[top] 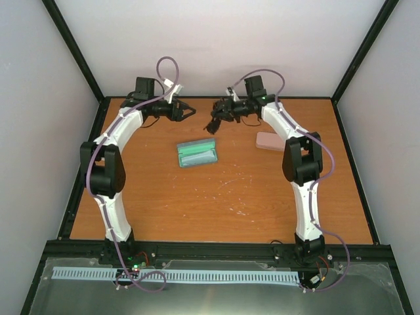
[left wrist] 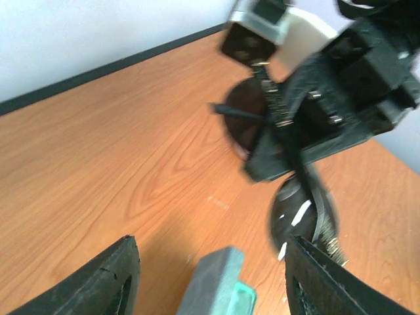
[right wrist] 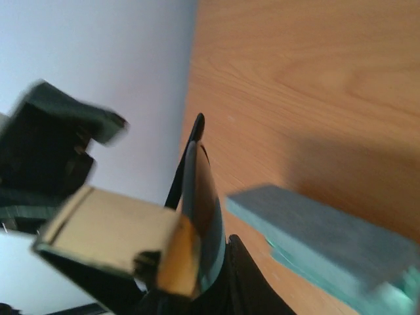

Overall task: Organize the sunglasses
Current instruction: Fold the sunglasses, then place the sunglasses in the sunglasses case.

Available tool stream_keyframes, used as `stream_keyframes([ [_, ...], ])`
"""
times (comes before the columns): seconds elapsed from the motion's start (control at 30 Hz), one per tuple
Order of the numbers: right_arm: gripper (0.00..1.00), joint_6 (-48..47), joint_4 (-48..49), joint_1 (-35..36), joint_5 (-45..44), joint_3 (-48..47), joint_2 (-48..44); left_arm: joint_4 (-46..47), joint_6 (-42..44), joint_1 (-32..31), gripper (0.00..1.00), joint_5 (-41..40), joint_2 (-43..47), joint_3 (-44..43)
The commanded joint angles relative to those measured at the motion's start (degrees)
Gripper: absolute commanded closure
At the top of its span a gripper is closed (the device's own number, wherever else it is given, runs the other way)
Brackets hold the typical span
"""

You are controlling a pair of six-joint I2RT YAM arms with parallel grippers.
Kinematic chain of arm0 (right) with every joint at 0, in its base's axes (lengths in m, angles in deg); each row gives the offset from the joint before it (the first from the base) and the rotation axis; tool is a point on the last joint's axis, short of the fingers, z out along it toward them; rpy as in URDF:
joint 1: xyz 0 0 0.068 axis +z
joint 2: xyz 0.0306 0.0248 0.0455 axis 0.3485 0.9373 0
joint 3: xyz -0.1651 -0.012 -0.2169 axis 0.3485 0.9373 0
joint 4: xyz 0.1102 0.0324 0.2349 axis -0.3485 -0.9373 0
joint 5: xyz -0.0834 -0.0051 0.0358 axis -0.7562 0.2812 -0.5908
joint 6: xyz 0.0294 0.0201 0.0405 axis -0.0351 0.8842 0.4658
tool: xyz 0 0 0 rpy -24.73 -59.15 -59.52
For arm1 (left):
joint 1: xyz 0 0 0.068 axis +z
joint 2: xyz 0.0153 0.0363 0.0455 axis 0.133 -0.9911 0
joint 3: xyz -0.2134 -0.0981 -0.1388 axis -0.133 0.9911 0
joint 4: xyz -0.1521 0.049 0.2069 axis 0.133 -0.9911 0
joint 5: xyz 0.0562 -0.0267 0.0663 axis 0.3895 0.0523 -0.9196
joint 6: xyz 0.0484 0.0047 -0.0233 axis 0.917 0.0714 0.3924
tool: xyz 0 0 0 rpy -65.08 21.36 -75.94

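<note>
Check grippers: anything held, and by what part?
Right gripper pinches the thin black-framed dark-lens sunglasses at the front frame, near the bridge. Left gripper open, empty.

From above, the sunglasses (top: 212, 125) are a small dark smudge at the right gripper (top: 218, 118), frame too small to tell. The right arm (top: 300, 157) covers one end of the pink case (top: 266, 140). In the left wrist view the blurred right gripper hides part of both lenses; the bottom edge cuts off the grey case (left wrist: 213, 282) and left fingers (left wrist: 98, 289). The right wrist view shows one blurred lens
</note>
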Motion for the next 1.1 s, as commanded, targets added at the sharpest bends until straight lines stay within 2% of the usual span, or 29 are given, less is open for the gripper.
stream_keyframes([
  [0.0,0.92,-21.99,-31.58,-2.15,-4.64,0.34,-3.84,-1.27,3.27,4.21,0.4,-3.52,3.33,3.49],
  [0.1,0.93,-19.34,-28.42,-1.99,-3.1,8.94,-8.23,-1.52,6.29,4.71,0.4,-8.29,3.28,5.86],
  [0.3,0.95,-1.11,-2.92,-2.02,-3.42,30.59,-17.66,-4.8,11.68,3.77,0.5,-14.69,-3.81,5.48],
  [0.4,0.95,2.09,0.77,-1.68,-4.51,35.6,-18.75,-6.02,14.07,2.29,0.51,-17.5,-6.98,5.65],
  [0.6,0.95,2.62,1.38,-0.92,-6.67,37.55,-17.76,-6.17,15.53,0.9,0.51,-19.76,-11.38,6.73],
  [0.83,0.94,4.94,4.56,-0.24,-8.81,37.74,-15.01,-7.11,16.55,-0.12,0.54,-20.1,-11.1,10.08],
  [1.07,0.93,1.9,2.96,3.21,-6.92,30.31,-7.53,-5.71,14.55,-1.14,0.56,-18.21,-8.16,15.27],
])
